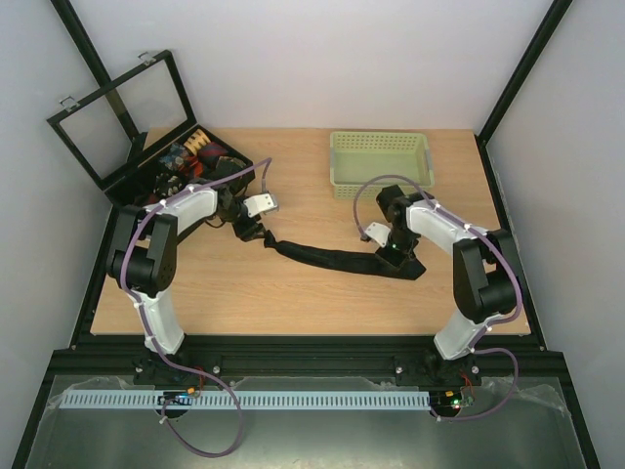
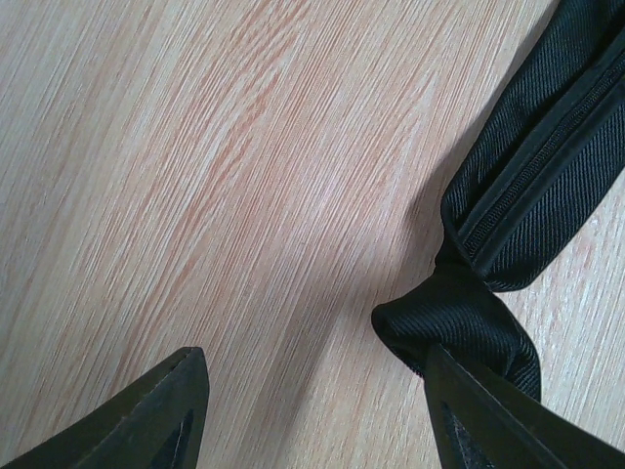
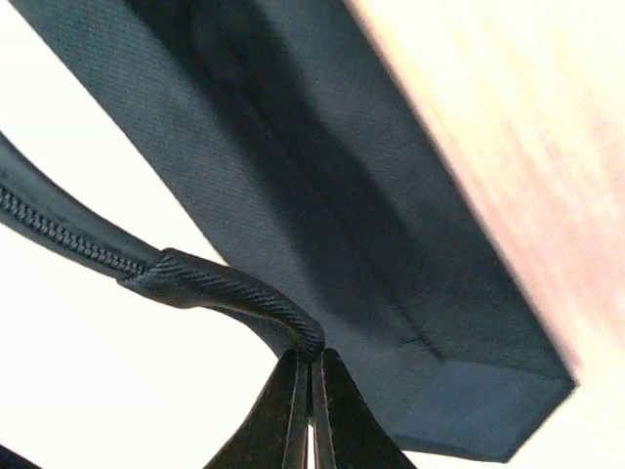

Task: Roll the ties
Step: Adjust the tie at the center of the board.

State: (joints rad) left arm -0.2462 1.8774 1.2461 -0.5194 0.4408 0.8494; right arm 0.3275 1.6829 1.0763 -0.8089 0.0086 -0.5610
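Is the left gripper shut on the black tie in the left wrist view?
No: the left gripper is open, fingers wide apart, and the black tie lies against only one of them.

The black tie (image 1: 332, 258) lies stretched from left gripper (image 1: 264, 235) to right gripper (image 1: 393, 256); apparently touching both.

Light wooden table (image 1: 293, 293) within plain pale walls (image 1: 322, 59), black frame posts (image 1: 523, 68)

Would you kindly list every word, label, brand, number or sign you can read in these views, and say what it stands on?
There is no readable text in any view.
The long black fabric necktie, the pale green perforated plastic basket and the black compartmented box show no lettering.
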